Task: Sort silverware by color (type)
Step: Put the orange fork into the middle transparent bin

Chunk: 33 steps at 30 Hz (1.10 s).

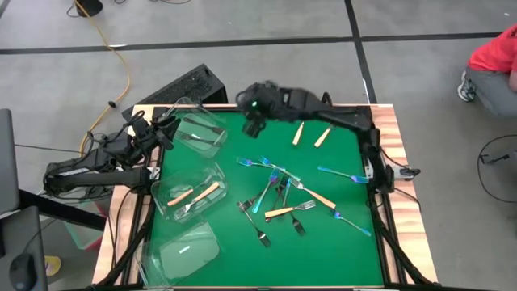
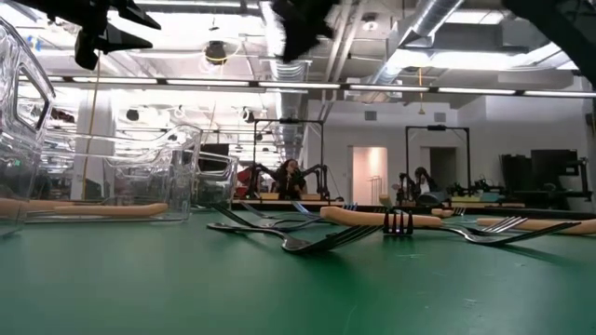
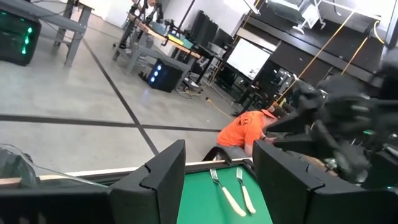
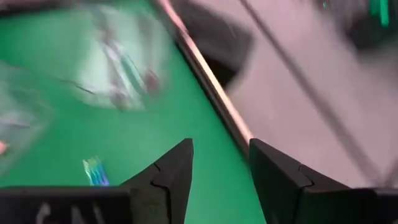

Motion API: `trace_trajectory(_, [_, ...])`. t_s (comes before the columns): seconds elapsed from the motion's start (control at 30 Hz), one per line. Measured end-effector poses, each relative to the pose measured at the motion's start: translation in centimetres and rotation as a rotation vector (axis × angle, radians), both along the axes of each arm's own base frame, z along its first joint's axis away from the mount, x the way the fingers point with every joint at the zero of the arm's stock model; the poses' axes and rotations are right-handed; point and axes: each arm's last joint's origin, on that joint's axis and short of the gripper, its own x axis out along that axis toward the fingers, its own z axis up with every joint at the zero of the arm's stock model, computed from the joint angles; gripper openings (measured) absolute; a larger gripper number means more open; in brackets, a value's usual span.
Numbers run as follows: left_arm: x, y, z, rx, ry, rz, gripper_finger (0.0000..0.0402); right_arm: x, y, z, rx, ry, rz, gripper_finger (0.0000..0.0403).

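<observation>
Green felt-covered worktop (image 1: 339, 242), wood-edged, seen whole in the high view.

Right hand (image 1: 253, 123): raised over the worktop's far edge, near the far clear plastic tub (image 1: 199, 129). Right wrist view shows its fingers (image 4: 174, 168) parted with nothing between them, and a blue iridescent fork tip below.

Left hand (image 1: 167, 129): at the worktop's left edge beside the far tub; left wrist view shows the fingers (image 3: 165, 171) apart and empty.

Far tub: dark metal forks inside, lying roughly crosswise.

Middle clear plastic tub (image 1: 194, 194): two cream-handled metal forks (image 1: 198, 195), long axes diagonal.

Near clear plastic tub (image 1: 182, 250): contents cannot be told.

Loose pile of mixed forks (image 1: 279, 198), worktop centre: blue-purple iridescent, dark grey and cream-handled, crossing at many angles.

Two cream-handled forks (image 1: 311, 134), far side, nearly parallel; the left wrist view shows their tines pointing toward the far edge.

Blue iridescent fork (image 1: 343, 174), right side, lying crosswise.

Low view alone: forks flat on the felt, room behind.

Person in an orange top (image 3: 249, 132) crouching on the floor beyond the worktop.
</observation>
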Motion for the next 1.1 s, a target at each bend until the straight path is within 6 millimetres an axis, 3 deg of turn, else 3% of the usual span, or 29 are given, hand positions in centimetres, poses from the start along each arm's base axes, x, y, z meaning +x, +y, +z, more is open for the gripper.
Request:
trace_trajectory(0.2, [0.0,0.0,0.0,-0.017,-0.017,0.000,0.0172,-5.2,-3.6,-2.0,0.207,0.249,-0.431,0.0176])
trace_trajectory(0.37, [0.0,0.0,0.0,-0.018,-0.015,0.001,0.0172,-6.3,-6.6,-5.0,0.302,0.280,-0.570,0.0177])
trace_trajectory(0.57, [0.0,0.0,-0.1,-0.015,-0.004,0.001,0.0172,-8.5,-8.2,-9.6,0.382,0.399,-0.735,0.0178])
trace_trajectory(0.67, [0.0,0.0,-0.1,-0.013,-0.001,0.001,0.0172,-9.5,-8.5,-11.7,0.442,0.389,-0.835,0.0178])
trace_trajectory(0.83, [0.0,0.0,-0.1,-0.013,-0.001,0.001,0.0172,-9.2,-8.6,-15.1,0.539,0.209,-0.857,0.0178])
trace_trajectory(0.97, [0.0,0.0,-0.1,-0.017,-0.006,0.001,0.0172,-9.7,-9.1,-16.5,0.593,0.052,-0.908,0.0178])
trace_trajectory(1.1, [0.0,0.0,-0.1,-0.019,-0.008,-0.001,0.0172,-10.8,-9.6,-18.1,0.606,0.039,-0.987,0.0178])
